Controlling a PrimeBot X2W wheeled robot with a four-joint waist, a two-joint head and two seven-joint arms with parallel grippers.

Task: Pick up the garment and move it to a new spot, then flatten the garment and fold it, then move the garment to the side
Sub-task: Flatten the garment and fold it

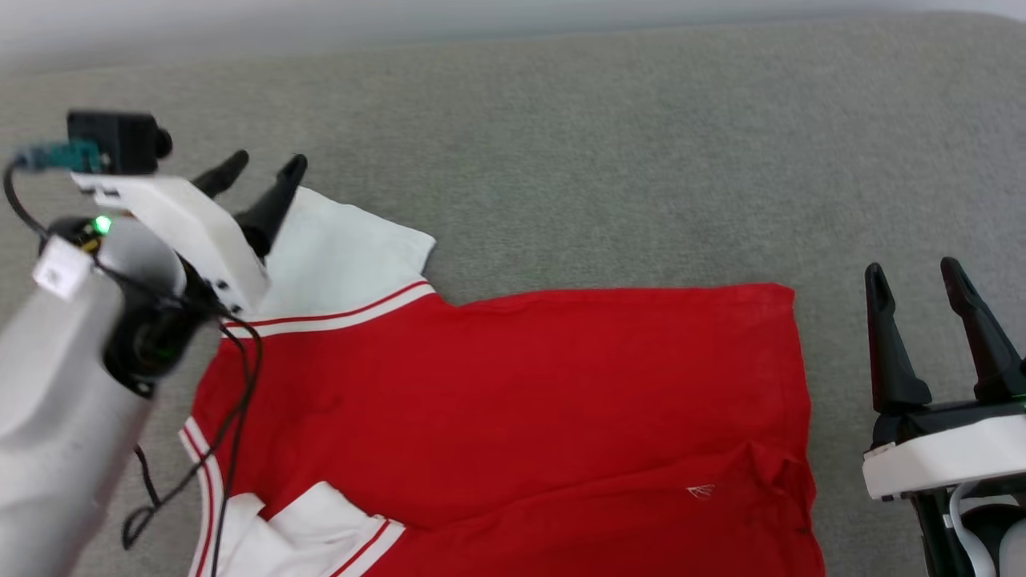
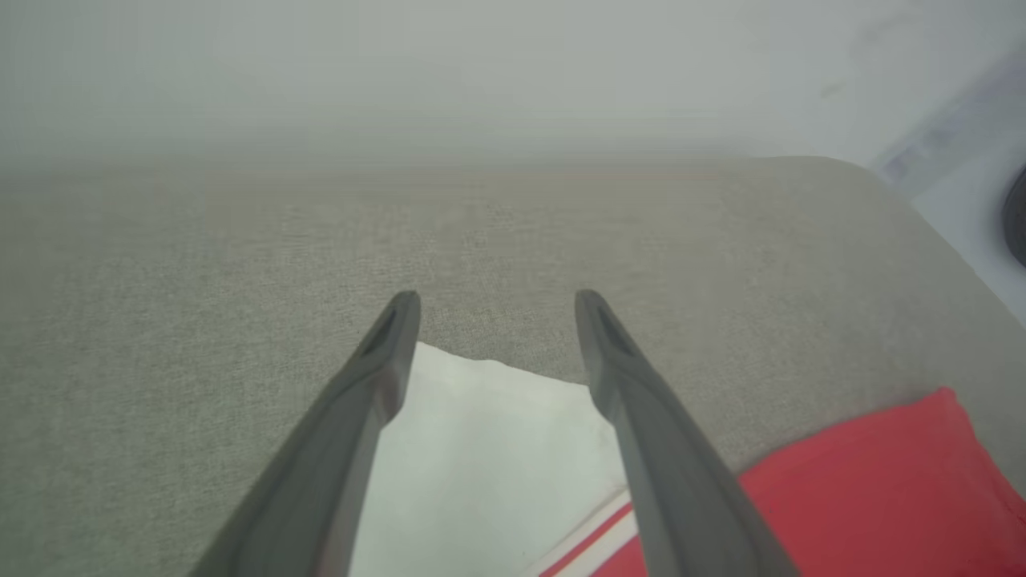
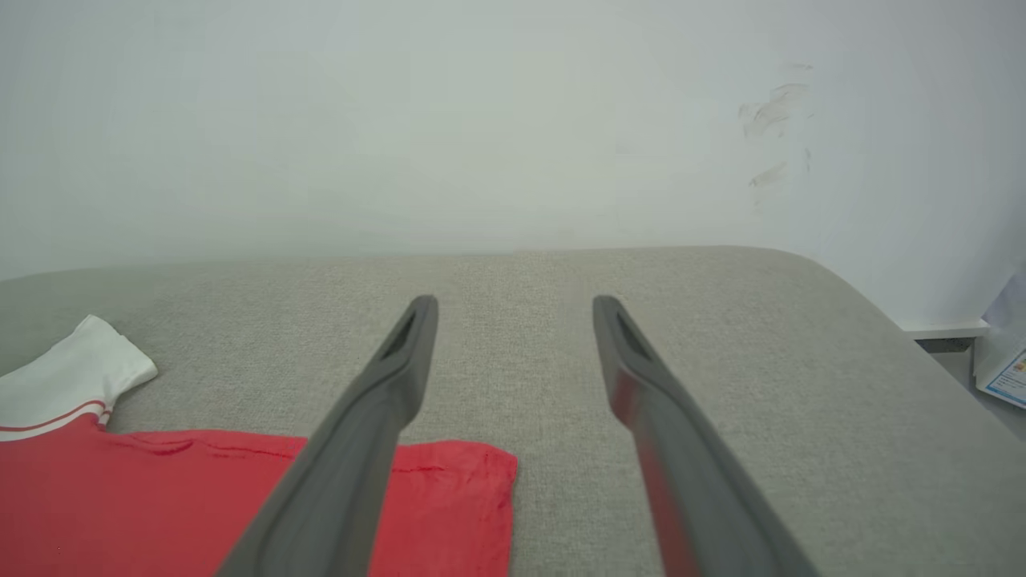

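Both my grippers are empty at this moment. On the left side, my left gripper (image 1: pixel 264 164) hangs with its two fingers (image 1: pixel 276 199) spread wide, just above the outer corner of the white sleeve (image 1: pixel 345 248). In the left wrist view this corner shows between the fingers, but I cannot tell if the tips touch the cloth. The sleeve lies out flat on the grey cushion (image 1: pixel 641 160), with its red-and-white stripe toward the body.

Going to the right, the red shirt (image 1: pixel 513 385) lies spread on the cushion between my two arms, plain red side up; no lettering is seen. Most of it is smooth. Near the lower left, the second sleeve (image 1: pixel 313 521) seems turned in over the body, and near the lower right there is a small group of wrinkles (image 1: pixel 761 469). On the far right, my right gripper (image 1: pixel 912 271) is also wide apart, and it stands beside the right edge of the shirt, not touching it, over bare cushion.

My judgement of the progress: the shirt is already laid in its place and the flattening is nearly finished. The folding is at most only begun, maybe with that one sleeve. What is left is to fold the far sleeve and the body, and then to move the folded shirt to the side.
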